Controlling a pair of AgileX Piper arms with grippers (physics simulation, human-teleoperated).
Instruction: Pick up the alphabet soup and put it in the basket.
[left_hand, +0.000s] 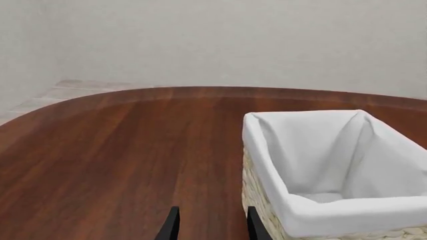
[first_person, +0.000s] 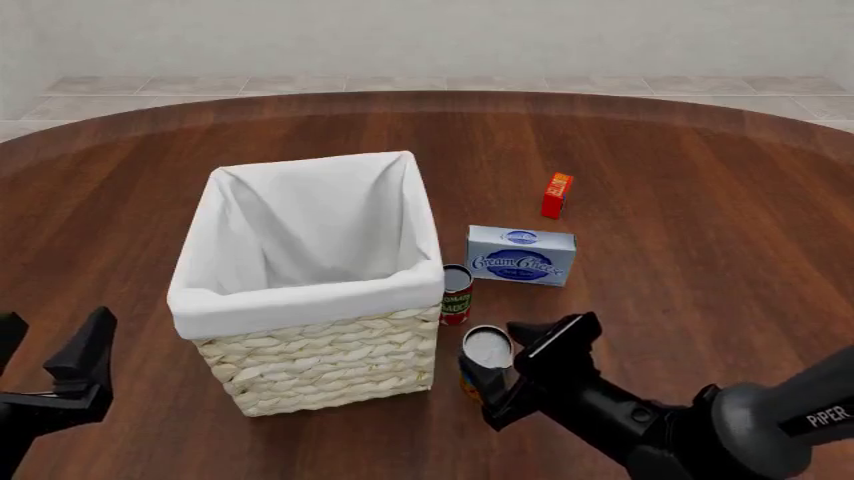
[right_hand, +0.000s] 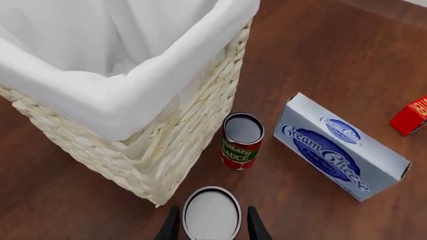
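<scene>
Sitting between right jaws (upright): alphabet soup (right_hand: 211, 213)

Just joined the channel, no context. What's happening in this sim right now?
Right gripper is at the alphabet soup, fingers on either side of the can; whether it's clamped can't be told. The can stands on the table near the basket's corner. Basket looks empty. Left gripper is open, off to the basket's left, holding nothing. A tomato sauce can, cream cheese box and small red box sit nearby.
</scene>
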